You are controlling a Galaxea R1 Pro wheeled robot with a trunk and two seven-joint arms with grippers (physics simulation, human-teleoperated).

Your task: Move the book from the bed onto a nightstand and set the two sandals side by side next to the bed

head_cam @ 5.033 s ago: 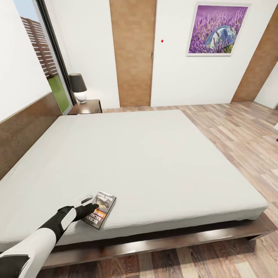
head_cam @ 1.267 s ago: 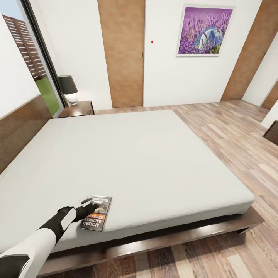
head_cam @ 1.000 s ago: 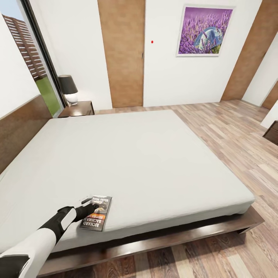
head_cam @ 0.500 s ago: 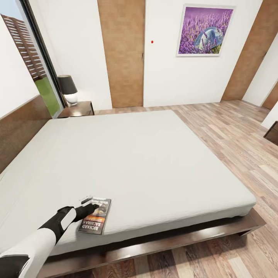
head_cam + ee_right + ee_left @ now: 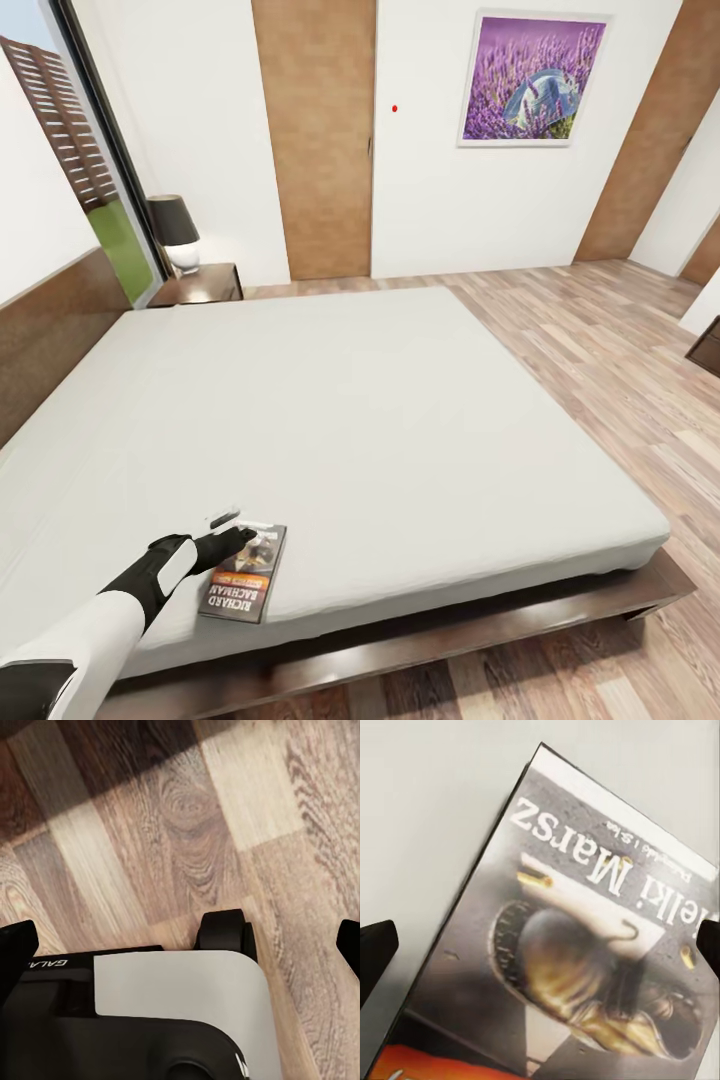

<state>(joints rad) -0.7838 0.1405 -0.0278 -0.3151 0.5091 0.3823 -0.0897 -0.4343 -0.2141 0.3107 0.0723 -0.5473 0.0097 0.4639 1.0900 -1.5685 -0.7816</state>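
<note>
Sliding toward the bed's [image 5: 400,400] near edge, the book [image 5: 243,587] has rotated slightly. Left pincer [image 5: 232,531], at its 12 o'clock end, stands apart over the cover; right pincer [image 5: 180,937] stands apart above floor [image 5: 247,810].

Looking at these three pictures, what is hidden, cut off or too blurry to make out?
- Left tool, head view: its tip overlaps the dark paperback book with the orange band, so real contact is unclear.
- Book, left wrist view: the cover is blurred, its small lettering unreadable, and the frame's edge cuts it off.
- Small dark reddish-brown wooden nightstand, head view: the off-white bed's corner hides its lower part.
- Right tool, right wrist view: black fingertips cut off at the frame's edges.
</note>
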